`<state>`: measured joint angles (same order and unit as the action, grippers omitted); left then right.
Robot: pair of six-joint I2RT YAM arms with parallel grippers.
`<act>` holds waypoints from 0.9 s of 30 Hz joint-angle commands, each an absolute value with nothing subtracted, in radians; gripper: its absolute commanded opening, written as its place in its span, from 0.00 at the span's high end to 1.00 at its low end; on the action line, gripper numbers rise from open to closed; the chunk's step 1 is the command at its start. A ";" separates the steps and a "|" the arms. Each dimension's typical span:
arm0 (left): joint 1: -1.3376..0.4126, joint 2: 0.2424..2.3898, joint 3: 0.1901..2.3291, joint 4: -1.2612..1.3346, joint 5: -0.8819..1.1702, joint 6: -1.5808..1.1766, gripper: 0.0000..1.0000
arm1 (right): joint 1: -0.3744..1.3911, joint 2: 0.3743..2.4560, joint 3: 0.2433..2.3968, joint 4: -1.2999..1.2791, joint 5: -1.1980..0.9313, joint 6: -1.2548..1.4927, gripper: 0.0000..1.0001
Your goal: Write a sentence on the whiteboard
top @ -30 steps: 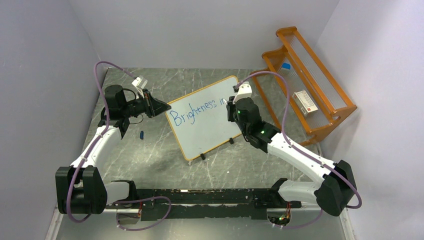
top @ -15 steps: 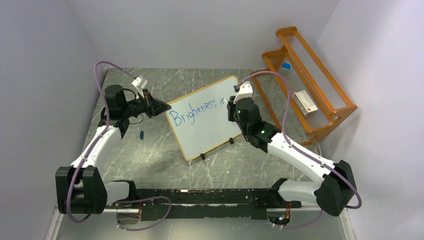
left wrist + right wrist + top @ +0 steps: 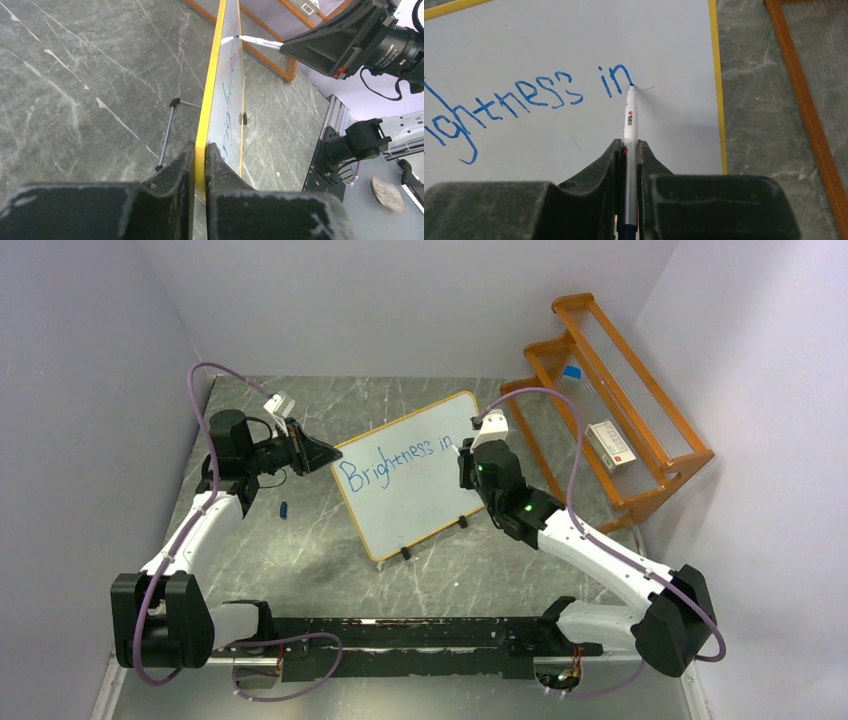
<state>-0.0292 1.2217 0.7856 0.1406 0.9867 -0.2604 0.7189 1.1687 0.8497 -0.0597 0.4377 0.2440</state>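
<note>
In the top view, the right gripper (image 3: 467, 454) is sitting almost where it was a second ago, beside the whiteboard (image 3: 410, 495) standing mid-frame. The left gripper (image 3: 322, 454) is not budging. At upper right, the orange rack (image 3: 575, 303) is holding a small box (image 3: 608, 445) and a blue-capped thing (image 3: 572, 372).

From the left wrist, its fingers are pinching the whiteboard's yellow edge.

From the right wrist, the fingers are clamping the marker (image 3: 630, 117), its tip touching just past the blue writing (image 3: 549, 92). Room is running out there, so the next word risks crowding the frame, and hard pressing could tip the whiteboard.
</note>
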 commanded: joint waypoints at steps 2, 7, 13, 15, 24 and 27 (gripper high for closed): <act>-0.050 1.261 0.756 0.014 0.918 -0.191 0.95 | 0.712 1.149 0.828 -0.092 0.443 0.264 1.00; -0.051 1.264 0.756 0.014 0.918 -0.191 0.95 | 0.711 1.125 0.831 -0.101 0.452 0.262 1.00; -0.051 1.263 0.756 0.012 0.916 -0.190 0.95 | 0.722 1.072 0.829 -0.106 0.434 0.255 1.00; -0.050 1.264 0.756 0.013 0.916 -0.190 0.95 | 0.731 1.056 0.825 -0.110 0.433 0.252 1.00; -0.051 1.261 0.756 0.011 0.912 -0.187 0.95 | 0.873 1.015 0.789 -0.123 0.506 0.248 1.00; -0.051 1.262 0.758 0.008 0.910 -0.186 0.95 | 0.942 1.016 0.786 -0.131 0.553 0.247 1.00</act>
